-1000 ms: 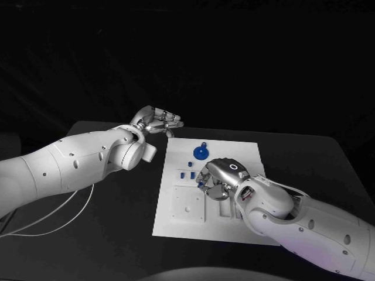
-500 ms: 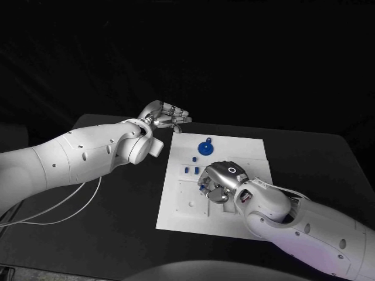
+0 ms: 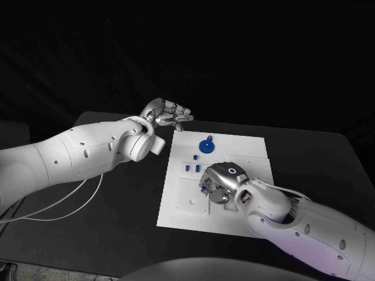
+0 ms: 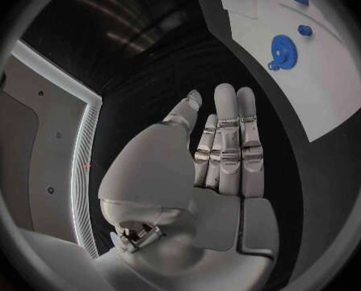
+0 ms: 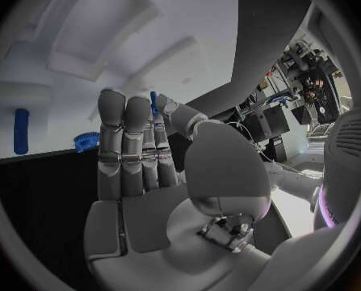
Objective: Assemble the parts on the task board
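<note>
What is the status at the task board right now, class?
Left hand open, off the task board's far corner. Right hand over the board, pinching a small blue part. Blue gear lies unobstructed on the board.

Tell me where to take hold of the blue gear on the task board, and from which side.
Grip the blue gear by its toothed rim, coming from above. It lies flat on the task board with bare board around most of it, so opposing fingers can probably close across the disc. A small blue piece sits against its edge; avoid that side. The open left hand hovers nearest.
</note>
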{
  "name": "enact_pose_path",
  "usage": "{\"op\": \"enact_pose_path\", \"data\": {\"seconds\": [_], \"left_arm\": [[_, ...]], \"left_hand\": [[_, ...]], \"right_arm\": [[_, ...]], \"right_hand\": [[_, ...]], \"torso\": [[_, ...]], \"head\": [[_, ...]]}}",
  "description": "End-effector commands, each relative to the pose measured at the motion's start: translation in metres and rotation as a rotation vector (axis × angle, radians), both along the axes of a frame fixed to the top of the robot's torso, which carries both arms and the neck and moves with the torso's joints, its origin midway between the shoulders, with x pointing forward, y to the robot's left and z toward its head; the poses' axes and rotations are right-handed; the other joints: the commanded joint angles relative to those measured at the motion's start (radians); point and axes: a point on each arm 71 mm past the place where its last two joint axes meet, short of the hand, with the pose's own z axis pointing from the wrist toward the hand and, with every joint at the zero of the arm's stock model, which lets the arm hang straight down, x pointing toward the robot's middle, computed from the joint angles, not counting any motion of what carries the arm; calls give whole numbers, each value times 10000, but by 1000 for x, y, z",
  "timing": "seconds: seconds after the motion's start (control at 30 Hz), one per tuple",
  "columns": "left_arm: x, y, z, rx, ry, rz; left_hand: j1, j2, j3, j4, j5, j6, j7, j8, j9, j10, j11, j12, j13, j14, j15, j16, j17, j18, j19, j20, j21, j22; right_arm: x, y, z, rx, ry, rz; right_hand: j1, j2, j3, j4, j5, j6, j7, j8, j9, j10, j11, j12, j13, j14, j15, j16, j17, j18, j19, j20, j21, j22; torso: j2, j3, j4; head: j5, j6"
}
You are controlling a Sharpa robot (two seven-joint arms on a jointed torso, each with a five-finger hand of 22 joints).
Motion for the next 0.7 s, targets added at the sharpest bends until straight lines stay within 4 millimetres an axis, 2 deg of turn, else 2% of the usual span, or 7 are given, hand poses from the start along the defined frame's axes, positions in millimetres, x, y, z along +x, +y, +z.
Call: {"op": "enact_pose_path", "data": {"seconds": [0.03, 0.7], "left_arm": [[0, -4, 1, -85, 44, -243], [0, -5, 0, -88, 73, -282]], "left_hand": [[-29, 89, -31, -27, 9, -61, -9, -55, -1, 13, -11, -9, -2, -25, -2, 52, 9, -129, 14, -6, 55, 11], [-21, 99, -42, -33, -2, -65, -9, -49, 1, 3, -8, -9, -2, -30, 0, 61, 4, -127, 13, -3, 45, 18]], "right_arm": [[-1, 0, -2, -289, 13, 103], [0, 1, -6, -393, 78, 79]], "right_hand": [[12, 64, -23, -37, 5, 67, -12, 37, 3, 57, -5, 51, 4, 25, -58, 31, -8, 132, 55, -15, -32, 48], [7, 71, -24, -47, 6, 72, -14, 36, -5, 64, -7, 53, 4, 24, -59, 27, -10, 131, 79, -15, -122, 111]], "torso": [[-6, 6, 3], [-2, -3, -2]], "head": [[23, -10], [32, -41]]}}
